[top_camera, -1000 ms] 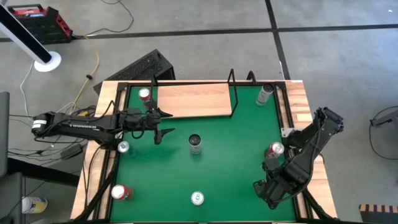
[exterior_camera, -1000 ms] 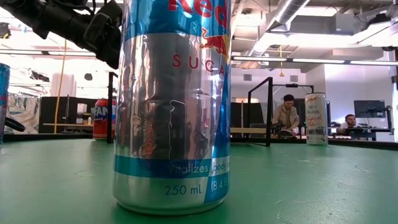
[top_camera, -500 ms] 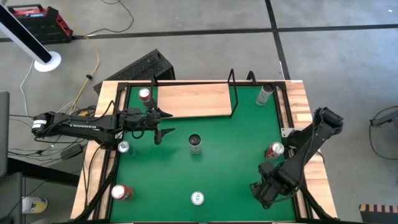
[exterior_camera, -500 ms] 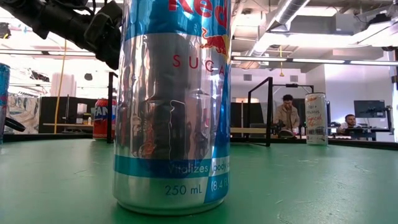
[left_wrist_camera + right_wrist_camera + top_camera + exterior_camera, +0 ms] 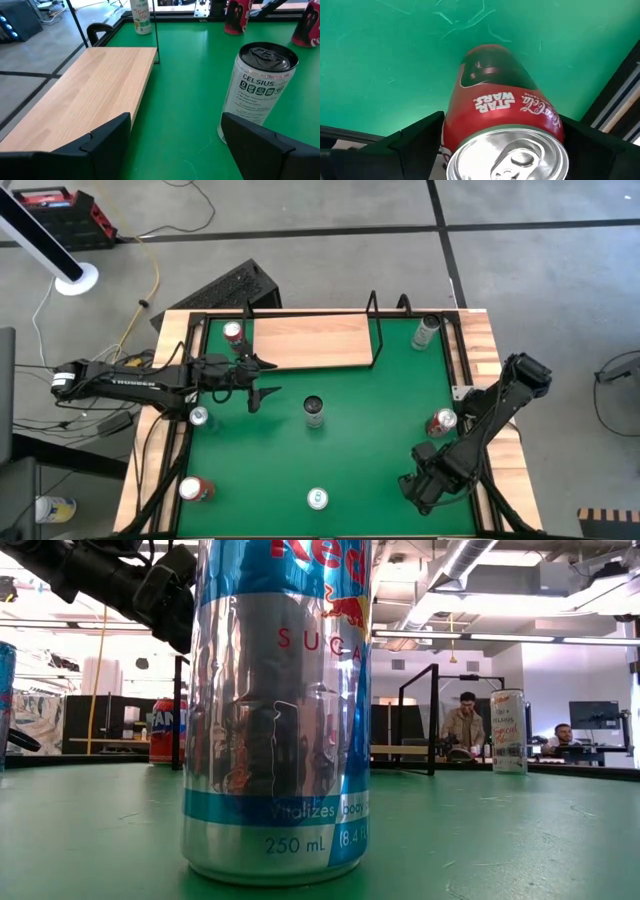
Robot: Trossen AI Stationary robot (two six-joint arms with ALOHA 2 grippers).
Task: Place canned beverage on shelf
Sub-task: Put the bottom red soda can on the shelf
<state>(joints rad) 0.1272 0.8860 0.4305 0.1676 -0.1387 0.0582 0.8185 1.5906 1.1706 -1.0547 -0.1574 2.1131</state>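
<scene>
the shelf (image 5: 85,95) is a flat board of light wood held a little above the green mat (image 5: 185,100). a thin black wire (image 5: 154,30) stands up at the shelf's far corner. the left gripper (image 5: 175,145) has its two dark fingers (image 5: 107,137) wide apart; one finger is over the near edge of the shelf. a silver celsius can (image 5: 257,90) stands upright on the mat, apart from the shelf. beyond the shelf's far end stands a pale can (image 5: 141,15). two red cans (image 5: 235,15) stand far from the shelf.
</scene>
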